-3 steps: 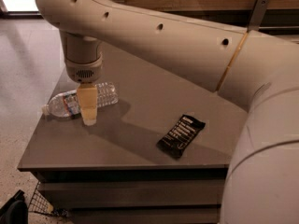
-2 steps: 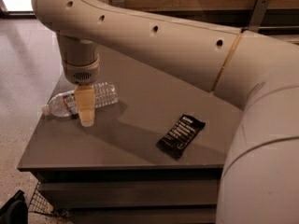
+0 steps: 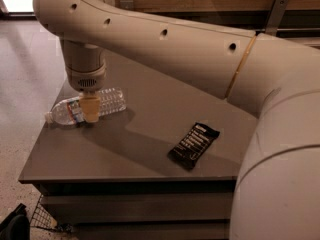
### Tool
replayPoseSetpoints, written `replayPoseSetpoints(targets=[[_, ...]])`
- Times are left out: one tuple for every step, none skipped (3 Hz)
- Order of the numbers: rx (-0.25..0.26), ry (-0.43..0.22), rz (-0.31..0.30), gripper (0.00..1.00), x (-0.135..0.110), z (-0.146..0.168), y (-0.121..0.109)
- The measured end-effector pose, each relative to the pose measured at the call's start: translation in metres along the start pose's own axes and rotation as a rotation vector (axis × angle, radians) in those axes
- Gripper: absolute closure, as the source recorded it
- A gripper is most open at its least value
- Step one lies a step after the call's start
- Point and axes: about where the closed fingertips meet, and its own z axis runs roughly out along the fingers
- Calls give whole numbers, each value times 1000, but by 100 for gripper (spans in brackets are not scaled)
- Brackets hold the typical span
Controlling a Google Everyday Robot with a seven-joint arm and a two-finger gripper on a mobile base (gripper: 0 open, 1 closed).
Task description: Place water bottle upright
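sideways water bottle (image 3: pixel 111 100), cap (image 3: pixel 48 117) leftward, end effector (image 3: pixel 90 116) at its middle

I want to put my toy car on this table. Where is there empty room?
Bare table lies along the front edge and in the middle, between the lying water bottle and the black packet. The left edge is crowded: the end effector is down at the bottle there.

Dim; upper-left glare; claw (image 3: pixel 90 115) at water bottle (image 3: pixel 111 100) casts shadow.
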Motion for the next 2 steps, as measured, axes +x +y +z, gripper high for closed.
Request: replayPoseSetpoints(targets=[[-2, 1, -1, 77, 0, 2, 0], [-3, -2, -3, 100, 0, 3, 0]])
